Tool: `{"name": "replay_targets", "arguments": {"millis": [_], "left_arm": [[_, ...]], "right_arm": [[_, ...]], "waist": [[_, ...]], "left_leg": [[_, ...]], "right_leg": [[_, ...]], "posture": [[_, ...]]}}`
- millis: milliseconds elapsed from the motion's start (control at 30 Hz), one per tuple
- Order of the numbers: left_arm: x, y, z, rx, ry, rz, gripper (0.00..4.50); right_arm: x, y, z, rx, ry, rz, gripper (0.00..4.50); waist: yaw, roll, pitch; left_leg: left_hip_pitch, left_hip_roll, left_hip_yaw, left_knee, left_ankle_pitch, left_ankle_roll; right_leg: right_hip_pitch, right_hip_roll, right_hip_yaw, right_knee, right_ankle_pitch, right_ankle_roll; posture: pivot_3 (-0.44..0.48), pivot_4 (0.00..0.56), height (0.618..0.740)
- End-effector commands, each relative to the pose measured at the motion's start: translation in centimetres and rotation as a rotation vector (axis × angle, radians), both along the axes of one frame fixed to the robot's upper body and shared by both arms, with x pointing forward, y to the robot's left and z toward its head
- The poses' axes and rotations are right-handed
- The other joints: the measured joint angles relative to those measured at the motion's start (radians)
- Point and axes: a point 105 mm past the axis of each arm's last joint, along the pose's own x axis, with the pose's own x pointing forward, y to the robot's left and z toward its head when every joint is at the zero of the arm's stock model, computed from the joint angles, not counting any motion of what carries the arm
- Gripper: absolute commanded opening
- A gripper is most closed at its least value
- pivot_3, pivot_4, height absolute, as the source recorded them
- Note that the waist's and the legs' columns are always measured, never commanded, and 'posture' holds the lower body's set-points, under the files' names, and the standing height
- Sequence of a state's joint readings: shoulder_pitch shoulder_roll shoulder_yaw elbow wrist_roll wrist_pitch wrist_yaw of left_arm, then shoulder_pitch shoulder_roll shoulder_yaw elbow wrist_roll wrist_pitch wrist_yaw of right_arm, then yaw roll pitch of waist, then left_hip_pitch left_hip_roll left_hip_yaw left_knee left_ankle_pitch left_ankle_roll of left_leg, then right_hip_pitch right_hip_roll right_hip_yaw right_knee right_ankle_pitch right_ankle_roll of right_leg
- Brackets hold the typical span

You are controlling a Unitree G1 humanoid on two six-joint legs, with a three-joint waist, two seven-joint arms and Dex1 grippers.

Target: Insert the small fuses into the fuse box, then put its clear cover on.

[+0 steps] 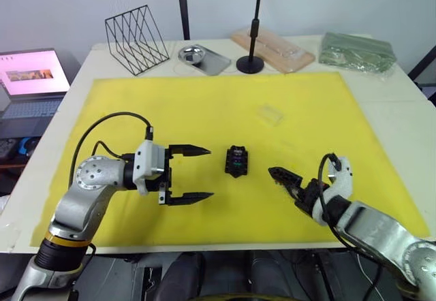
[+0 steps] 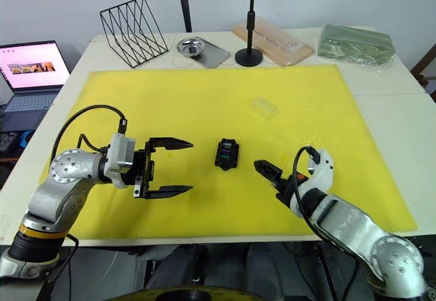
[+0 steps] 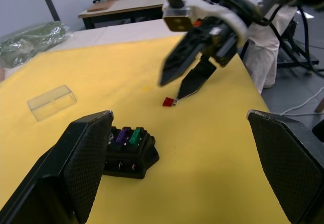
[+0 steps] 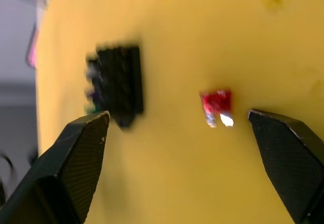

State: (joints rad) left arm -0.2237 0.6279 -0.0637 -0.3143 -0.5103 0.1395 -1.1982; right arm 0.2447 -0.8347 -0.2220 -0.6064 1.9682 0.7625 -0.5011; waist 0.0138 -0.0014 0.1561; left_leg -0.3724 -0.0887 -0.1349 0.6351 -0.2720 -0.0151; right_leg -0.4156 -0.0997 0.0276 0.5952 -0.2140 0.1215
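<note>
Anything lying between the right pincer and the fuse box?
Yes: a red fuse lies on the yellow mat between the right pincer and the fuse box, seen in the left wrist view.

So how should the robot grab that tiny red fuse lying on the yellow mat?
Probably by its red plastic body, not the two metal prongs. The red fuse lies flat on the yellow mat, apart from the fuse box, so coming from above looks best. The right gripper hovers open right by it and could pinch the narrow sides, leaving the prongs free for a slot.
</note>
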Motion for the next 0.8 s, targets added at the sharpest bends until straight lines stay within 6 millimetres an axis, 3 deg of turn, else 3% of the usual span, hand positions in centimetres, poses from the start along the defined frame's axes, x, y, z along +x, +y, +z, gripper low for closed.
{"name": "replay_targets", "arguments": {"millis": [33, 200, 300, 467, 567, 700, 800], "left_arm": [[0.0, -0.1, 0.7, -0.009, -0.042, -0.017, 4.5], [0.1, -0.4, 0.7, -0.013, -0.041, -0.034, 4.5], [0.0, -0.8, 0.7, -0.019, -0.046, -0.054, 4.5], [-0.1, -1.0, 0.4, -0.013, -0.048, -0.063, 4.5], [-0.1, -0.9, 0.4, -0.011, -0.048, -0.059, 4.5], [-0.1, -0.9, 0.5, -0.01, -0.048, -0.054, 4.5], [-0.2, -0.9, 0.4, -0.004, -0.045, -0.058, 4.5]], "right_arm": [[0.2, -1.8, 2.9, -0.027, -0.082, 0.237, 4.45], [0.6, -3.4, 5.6, -0.112, -0.062, 0.539, 4.45], [2.7, -4.1, 6.4, -0.091, -0.084, 0.595, 4.45], [4.1, -3.3, 5.8, -0.079, -0.081, 0.74, 4.45], [5.2, -3.3, 4.9, -0.086, -0.07, 0.761, 3.79], [5.7, -3.2, 4.2, -0.063, -0.037, 0.782, 2.42], [5.8, -2.8, 3.5, -0.061, -0.02, 0.818, 2.42]], "waist": [[-0.004, -0.001, 0.0], [-0.004, 0.002, 0.001], [-0.002, 0.001, 0.002], [-0.001, 0.0, 0.002], [-0.002, 0.0, 0.002], [0.0, 0.0, 0.002], [-0.001, 0.0, 0.002]], "left_leg": [[0.001, 0.0, 0.001, 0.001, 0.0, 0.0], [0.003, 0.003, 0.004, 0.004, -0.002, 0.003], [0.002, 0.004, 0.004, 0.004, -0.003, 0.004], [-0.002, 0.003, 0.004, 0.006, -0.003, 0.004], [-0.002, 0.003, 0.004, 0.007, -0.003, 0.004], [-0.003, 0.002, 0.004, 0.007, -0.003, 0.004], [-0.003, 0.002, 0.003, 0.007, -0.003, 0.004]], "right_leg": [[0.002, 0.0, 0.0, -0.001, -0.001, -0.002], [0.005, 0.002, -0.002, -0.001, -0.002, -0.002], [0.004, 0.003, -0.004, -0.001, -0.001, -0.001], [0.001, 0.002, -0.003, -0.001, 0.0, 0.002], [0.001, 0.002, -0.003, -0.001, 0.001, 0.002], [-0.001, 0.001, -0.003, 0.0, 0.001, 0.003], [-0.001, 0.001, -0.003, 0.0, 0.001, 0.003]], "posture": [[0.0, 0.15, 0.74], [0.0, 0.15, 0.74], [0.0, 0.15, 0.74], [0.0, 0.15, 0.74], [0.0, 0.15, 0.74], [0.0, 0.15, 0.74], [0.0, 0.15, 0.74]]}}
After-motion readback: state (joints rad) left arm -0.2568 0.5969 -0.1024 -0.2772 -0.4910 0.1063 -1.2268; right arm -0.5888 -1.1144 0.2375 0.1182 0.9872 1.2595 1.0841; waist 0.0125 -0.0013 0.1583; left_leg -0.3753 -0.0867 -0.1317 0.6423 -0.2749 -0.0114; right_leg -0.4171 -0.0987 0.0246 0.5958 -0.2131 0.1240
